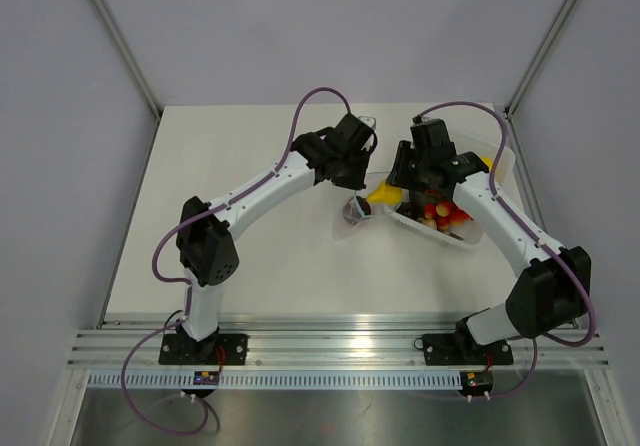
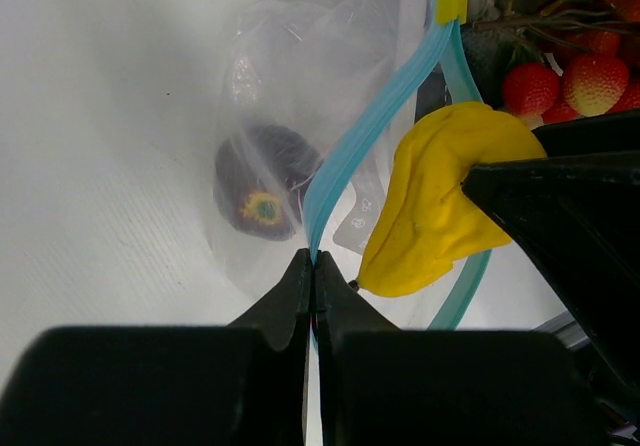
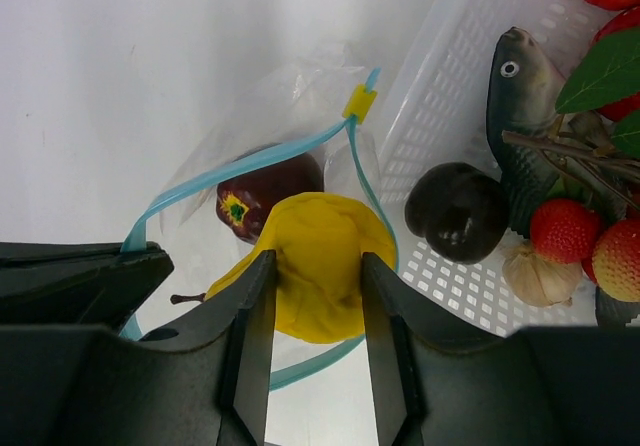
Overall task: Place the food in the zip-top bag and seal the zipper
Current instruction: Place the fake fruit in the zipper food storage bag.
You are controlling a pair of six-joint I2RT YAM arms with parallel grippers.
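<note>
The zip-top bag (image 2: 290, 106) is held up with its mouth held open, and a dark maroon fruit (image 2: 262, 181) sits inside. My left gripper (image 2: 316, 258) is shut on one strip of the blue-teal zipper (image 2: 360, 141). My right gripper (image 3: 317, 258) is shut on a yellow pear (image 3: 315, 236) and holds it in the bag's mouth, between the two zipper strips (image 3: 240, 166). In the top view the bag (image 1: 352, 216), the pear (image 1: 383, 194), the left gripper (image 1: 357, 191) and the right gripper (image 1: 402, 194) meet mid-table.
A clear perforated tub (image 3: 440, 96) stands right beside the bag, and its rim (image 1: 440, 234) shows in the top view. It holds a toy fish (image 3: 520, 96), a dark plum (image 3: 458, 211), strawberries (image 3: 565, 231), a garlic bulb (image 3: 535, 274) and leaves. A yellow slider (image 3: 359, 101) sits at the zipper's far end.
</note>
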